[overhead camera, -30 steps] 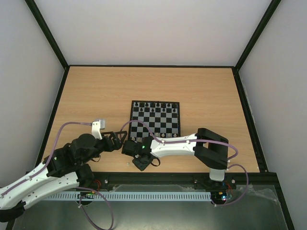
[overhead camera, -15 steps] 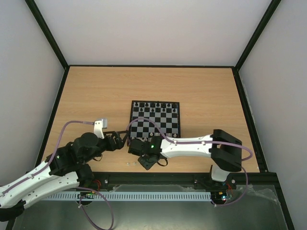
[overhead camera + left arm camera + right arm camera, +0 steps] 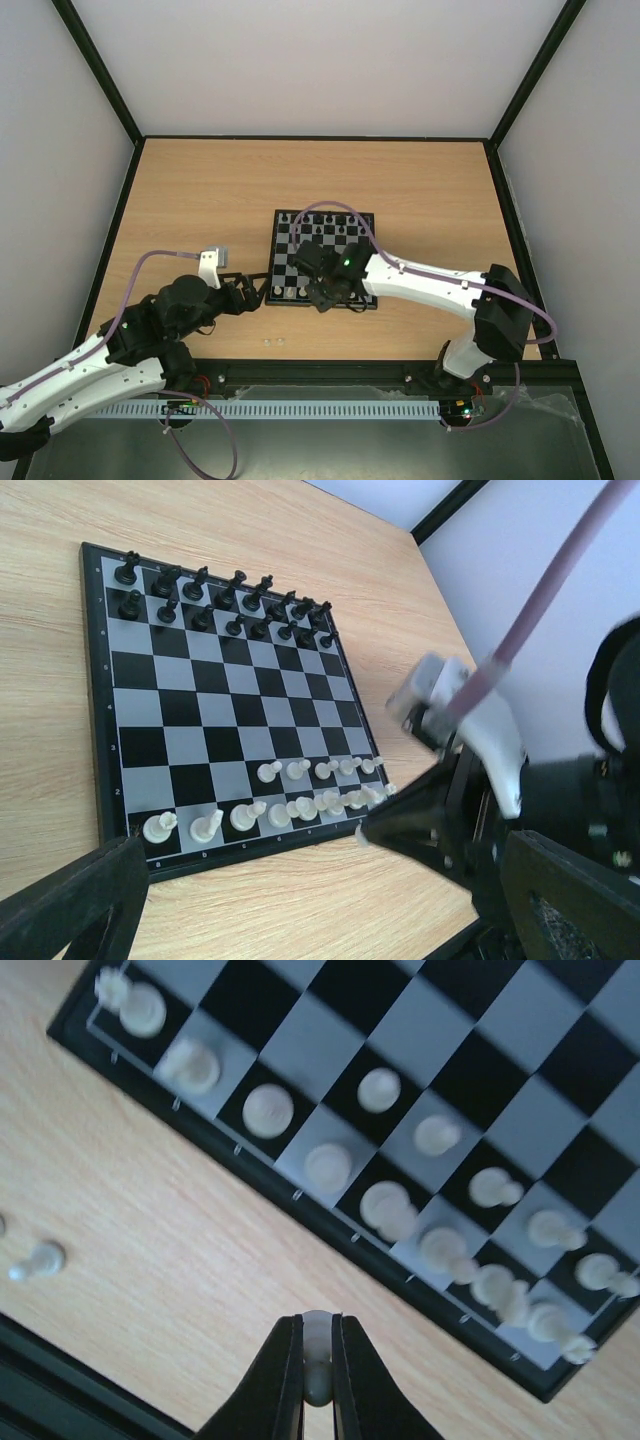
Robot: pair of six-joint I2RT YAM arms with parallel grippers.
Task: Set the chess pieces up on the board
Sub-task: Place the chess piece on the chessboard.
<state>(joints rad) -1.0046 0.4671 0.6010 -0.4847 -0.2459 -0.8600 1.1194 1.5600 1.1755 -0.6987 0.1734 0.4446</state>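
Observation:
The board lies mid-table, with black pieces on its far rows and white chess pieces on its near rows. My right gripper is shut on a small white piece and holds it above the wood just off the board's near edge. The left wrist view shows that gripper's tip by the white rows. My left gripper is open and empty, low beside the board's near left corner, with its fingers spread wide.
Two loose white pieces lie on the wood near the table's front edge; one of them shows in the right wrist view. The black front rail runs just in front of them. The right arm reaches across from the right.
My right gripper has lifted from the table near the front edge and moved forward and right to the board's near edge, carrying the white piece. The left gripper barely shifted.

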